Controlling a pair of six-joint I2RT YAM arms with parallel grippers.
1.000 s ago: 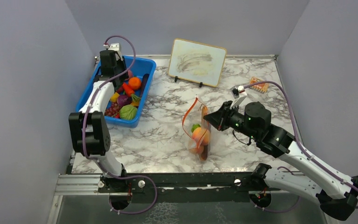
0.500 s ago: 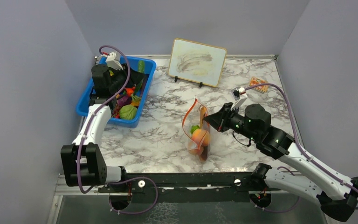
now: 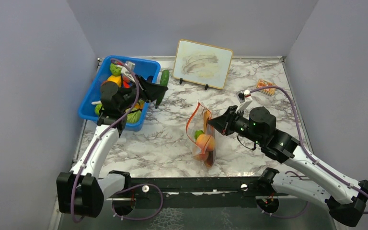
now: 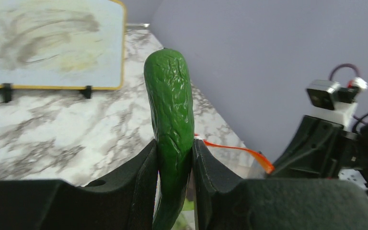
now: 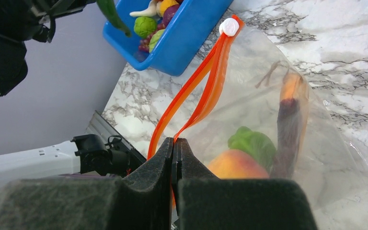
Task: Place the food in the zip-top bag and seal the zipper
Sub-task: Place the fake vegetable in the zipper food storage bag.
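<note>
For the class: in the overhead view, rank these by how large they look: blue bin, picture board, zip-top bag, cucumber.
1. blue bin
2. picture board
3. zip-top bag, not far behind the board
4. cucumber, clearly smallest

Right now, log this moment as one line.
left gripper: shut on cucumber | right gripper: shut on zipper | zip-top bag: mouth open, peach inside
</note>
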